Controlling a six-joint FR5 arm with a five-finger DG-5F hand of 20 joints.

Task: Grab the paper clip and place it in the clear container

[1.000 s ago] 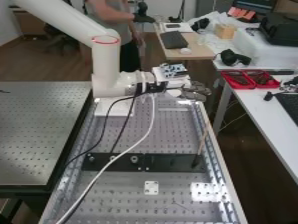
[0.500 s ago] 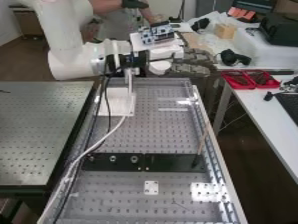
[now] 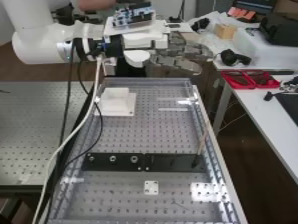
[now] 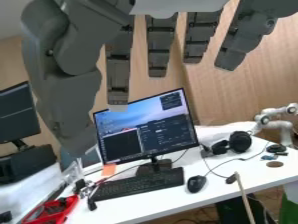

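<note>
And here, low on the perforated worktop [image 3: 120,206], you've got a thin, wire-like thing [image 3: 179,204], too small to tell whether it's the paper clip; near it, a white plate [image 3: 151,191] with holes, then a dark bar [image 3: 173,162] running across, a slim brown stick [image 3: 202,141] tilted up from its right end, and a white block [image 3: 116,102] farther up; your hand [image 3: 181,63] is high past the far end, fingers straight and spread, thumb standing apart from them

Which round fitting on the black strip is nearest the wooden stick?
Rightmost fitting in the high view, near the middle of the strip; left fitting and centre fitting sit farther off.
</note>
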